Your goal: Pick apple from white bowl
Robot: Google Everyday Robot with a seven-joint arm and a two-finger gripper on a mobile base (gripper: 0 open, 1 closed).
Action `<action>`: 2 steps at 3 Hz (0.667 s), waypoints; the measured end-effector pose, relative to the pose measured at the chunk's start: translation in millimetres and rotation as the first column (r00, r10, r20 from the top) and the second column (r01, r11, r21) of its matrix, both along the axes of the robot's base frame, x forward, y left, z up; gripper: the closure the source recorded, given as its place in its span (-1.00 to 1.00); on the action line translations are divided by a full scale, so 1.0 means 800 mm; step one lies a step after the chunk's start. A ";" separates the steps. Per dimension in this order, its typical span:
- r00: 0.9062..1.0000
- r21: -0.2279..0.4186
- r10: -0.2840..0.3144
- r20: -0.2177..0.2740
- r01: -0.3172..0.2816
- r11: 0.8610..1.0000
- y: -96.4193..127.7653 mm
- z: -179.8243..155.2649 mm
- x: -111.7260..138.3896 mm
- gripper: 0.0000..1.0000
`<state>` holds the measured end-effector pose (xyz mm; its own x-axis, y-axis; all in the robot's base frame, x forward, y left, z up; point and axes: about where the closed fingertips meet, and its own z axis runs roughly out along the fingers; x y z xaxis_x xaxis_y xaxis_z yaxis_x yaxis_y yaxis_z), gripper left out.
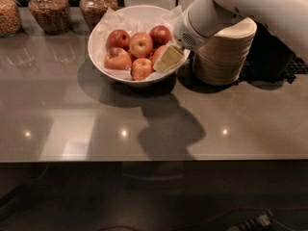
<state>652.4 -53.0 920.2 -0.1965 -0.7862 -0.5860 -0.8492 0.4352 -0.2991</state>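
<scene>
The white bowl [102,57], wide, glossy and lined with crinkled white paper, stands at the back of the counter and holds several apples. My gripper [167,57] reaches in from the upper right and is down inside the bowl's right side. Just left of it shows the edge of an orange-red apple [155,55]; the rest of that apple is hidden behind the gripper. Whether the gripper touches it cannot be told. Smaller apples with yellow patches [141,44] and a dark red apple [160,34] lie around it.
A stack of cream disposable bowls [224,54] stands right of the white bowl, under my arm. Glass jars of dry food [48,11] line the back left. A dark object [272,57] sits at the back right. The grey countertop [144,124] runs to the front edge.
</scene>
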 end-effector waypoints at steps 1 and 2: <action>1.000 0.012 -0.010 -0.012 0.010 1.000 0.000 -0.011 0.003 -0.34; 1.000 0.024 -0.016 -0.024 0.016 1.000 0.002 -0.020 0.006 0.01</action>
<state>656.9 -51.7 904.2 -0.2228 -0.7683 -0.6001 -0.8488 0.4556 -0.2683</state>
